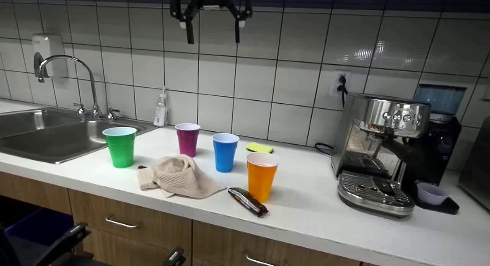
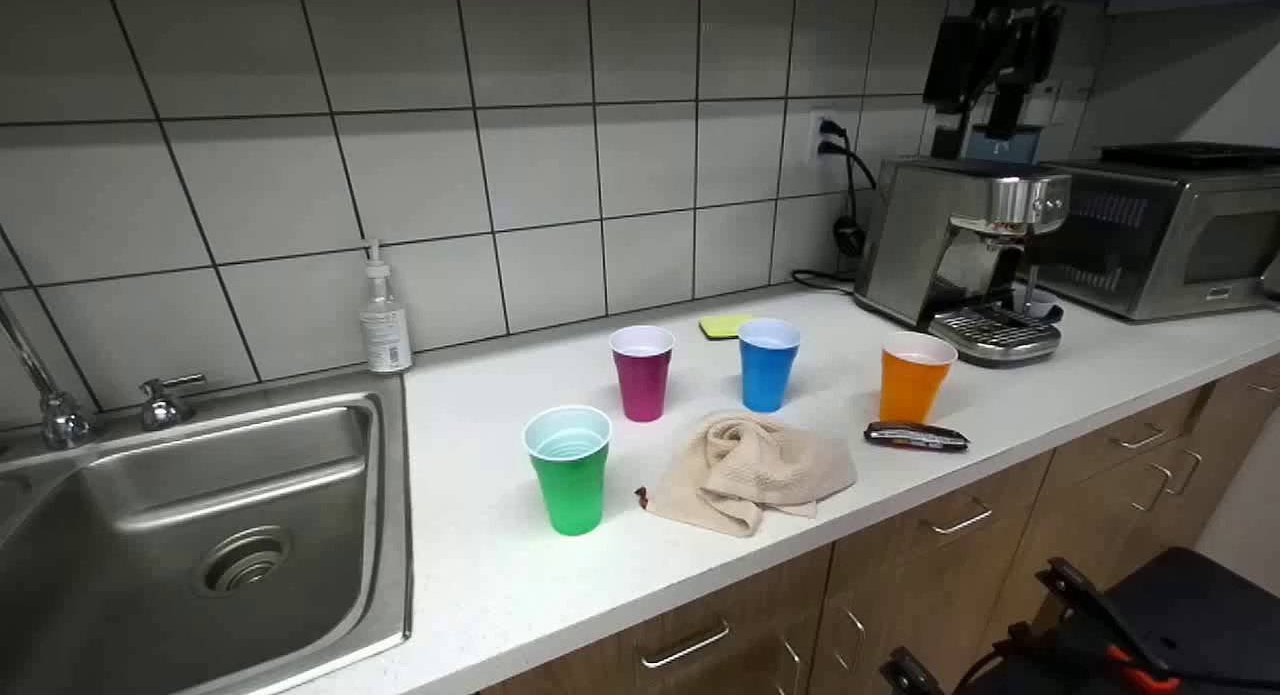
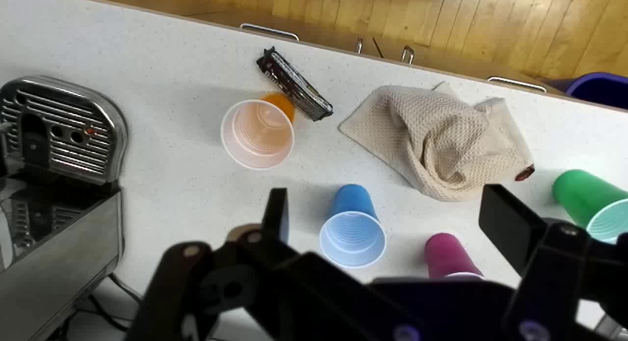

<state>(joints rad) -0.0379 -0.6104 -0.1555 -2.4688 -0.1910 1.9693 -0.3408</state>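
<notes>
Wide passage between blue cup (image 1: 224, 155) and espresso machine (image 1: 373, 155); orange cup (image 1: 262, 178) and wrapped bar (image 1: 248, 202), perhaps touching, obstruct the front.

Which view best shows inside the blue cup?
Wrist view: it looks into the open mouth of the blue cup, showing the ridged inside. Both exterior views show mostly its blue outside, with just a strip of pale inner wall.

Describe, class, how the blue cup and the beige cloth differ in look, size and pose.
Look: the blue cup is plain blue outside and pale inside; the beige cloth shows a bumpy weave. Size: the cloth covers far more of the white counter than the cup does. Pose: the cup stands upright, mouth up; the cloth lies crumpled in folds. Both rest on that same counter.
</notes>
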